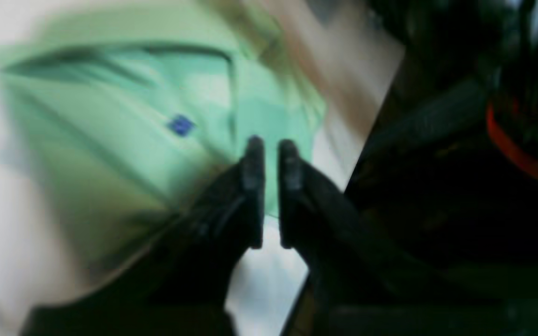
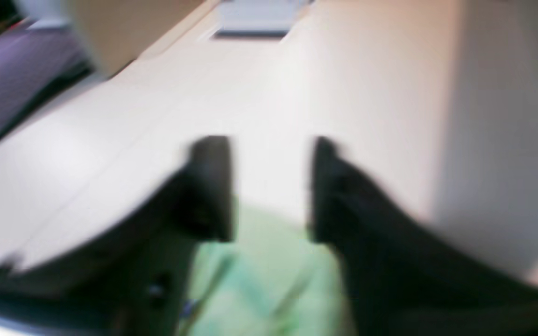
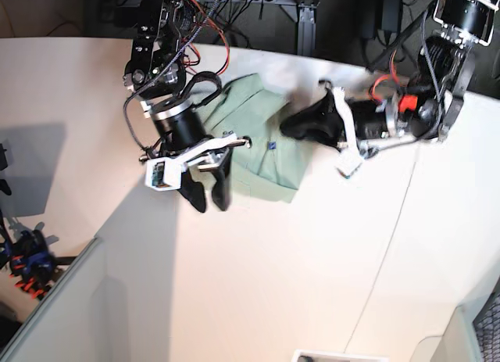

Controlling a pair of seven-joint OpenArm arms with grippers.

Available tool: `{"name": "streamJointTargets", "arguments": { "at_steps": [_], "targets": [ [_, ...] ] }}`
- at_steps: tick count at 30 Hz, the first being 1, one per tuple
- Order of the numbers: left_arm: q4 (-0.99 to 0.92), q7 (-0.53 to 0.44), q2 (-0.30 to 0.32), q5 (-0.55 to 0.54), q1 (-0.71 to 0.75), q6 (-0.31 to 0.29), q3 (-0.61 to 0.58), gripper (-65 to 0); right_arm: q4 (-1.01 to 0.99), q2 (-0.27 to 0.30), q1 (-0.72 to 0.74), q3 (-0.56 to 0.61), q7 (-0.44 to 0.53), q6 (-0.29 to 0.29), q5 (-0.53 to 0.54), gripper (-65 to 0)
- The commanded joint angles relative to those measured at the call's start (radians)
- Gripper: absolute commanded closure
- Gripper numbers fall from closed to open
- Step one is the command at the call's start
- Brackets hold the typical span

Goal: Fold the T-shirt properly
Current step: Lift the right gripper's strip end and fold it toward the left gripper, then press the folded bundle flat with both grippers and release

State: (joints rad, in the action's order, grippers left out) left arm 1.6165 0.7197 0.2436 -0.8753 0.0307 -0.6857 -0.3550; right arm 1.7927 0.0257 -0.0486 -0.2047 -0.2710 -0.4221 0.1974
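T-shirt [image 3: 258, 135] shows a small blue tag [image 1: 181, 125], unreadable.

You have a pale mint-green T-shirt [image 3: 262, 139], plain, with a small dark blue tag [image 1: 181, 125]. It lies on a cream-white table [image 3: 273, 284]. Both grippers, left [image 1: 271, 144] and right [image 2: 269, 186], are black. Red wires [image 3: 205, 18] run behind.

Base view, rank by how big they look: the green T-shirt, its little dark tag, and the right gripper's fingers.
1. T-shirt, folded on the table, by far the largest.
2. Right gripper; its fingers sit nearer the camera, so they may look oversized.
3. Dark tag, a tiny speck.
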Motion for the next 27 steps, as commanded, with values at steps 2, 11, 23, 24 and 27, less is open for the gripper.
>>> {"name": "streamJointTargets", "arguments": {
  "at_steps": [2, 11, 23, 24, 27],
  "targets": [
    [0.019, -0.071, -0.004, 0.078, -0.017, -0.012, -0.061, -0.8, 0.000, 0.034, 0.056, -0.062, 0.027, -0.002, 0.008, 0.0],
    [0.019, -0.143, -0.106, 0.335, -0.016, -0.012, -0.235, 0.0, -0.214, 0.147, 0.206, -0.146, 0.024, -0.002, 0.045, 0.0],
    [-0.031, -0.273, -0.127, 0.635, -0.027, -0.012, -0.226, 0.0, -0.557, 0.177, 0.312, 0.092, 0.074, -0.005, -0.089, 0.0],
    [-0.049, -0.296, -0.117, 0.647, -0.033, -0.012, -0.226, 0.0, -0.557, 0.182, 0.312, 0.117, 0.074, -0.004, -0.105, 0.0],
    [-0.101, -0.372, -0.076, 0.695, -0.059, -0.012, -0.225, 0.0, -0.557, 0.197, 0.305, 0.164, 0.074, -0.004, -0.135, 0.0]
  ]
}}
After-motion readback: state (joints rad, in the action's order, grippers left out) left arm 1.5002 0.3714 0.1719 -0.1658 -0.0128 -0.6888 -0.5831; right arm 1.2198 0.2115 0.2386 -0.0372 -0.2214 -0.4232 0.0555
